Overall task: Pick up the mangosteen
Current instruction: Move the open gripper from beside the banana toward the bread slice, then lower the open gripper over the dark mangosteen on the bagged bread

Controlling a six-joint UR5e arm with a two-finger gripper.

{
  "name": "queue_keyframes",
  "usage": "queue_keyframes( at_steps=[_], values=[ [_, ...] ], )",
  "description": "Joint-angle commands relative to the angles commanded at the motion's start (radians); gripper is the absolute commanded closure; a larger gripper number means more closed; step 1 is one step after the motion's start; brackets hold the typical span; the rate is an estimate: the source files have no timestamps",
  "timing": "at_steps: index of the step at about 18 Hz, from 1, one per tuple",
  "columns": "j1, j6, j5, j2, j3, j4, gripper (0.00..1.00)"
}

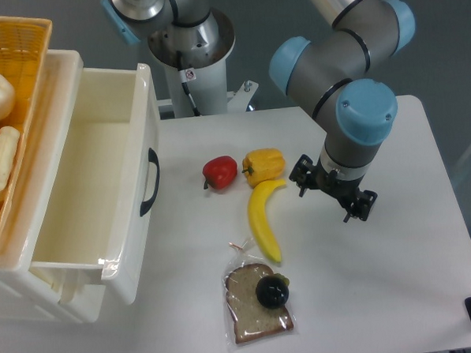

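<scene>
White tabletop (384, 295) filled the fixed camera's view, an open cream bin (102, 191) standing at its left. My gripper (335, 193) hung above bare table right of the banana (263, 222), fingers parted and holding nothing. I judged I was in the approach, the grasp not yet begun. The mangosteen (271, 291) sat nearer the front, resting on the wrapped bread slice (254, 306): small, glossy, dark and round, with a greenish cap. Next I needed to travel near and left, then descend, fingers straddling it without catching the wrap.
</scene>
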Motion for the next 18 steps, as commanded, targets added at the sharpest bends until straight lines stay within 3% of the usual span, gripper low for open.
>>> queue_keyframes(
  at_steps=[4, 7, 12, 18],
  values=[
    [-0.002, -0.005, 0.000, 0.002, -0.005, 0.002, 0.00],
    [0.000, -0.011, -0.005, 0.015, -0.046, 0.006, 0.00],
    [-0.009, -0.015, 0.003, 0.035, -0.109, 0.063, 0.00],
    [-0.066, -0.184, -0.012, 0.015, -0.103, 0.077, 0.00]
  ],
)
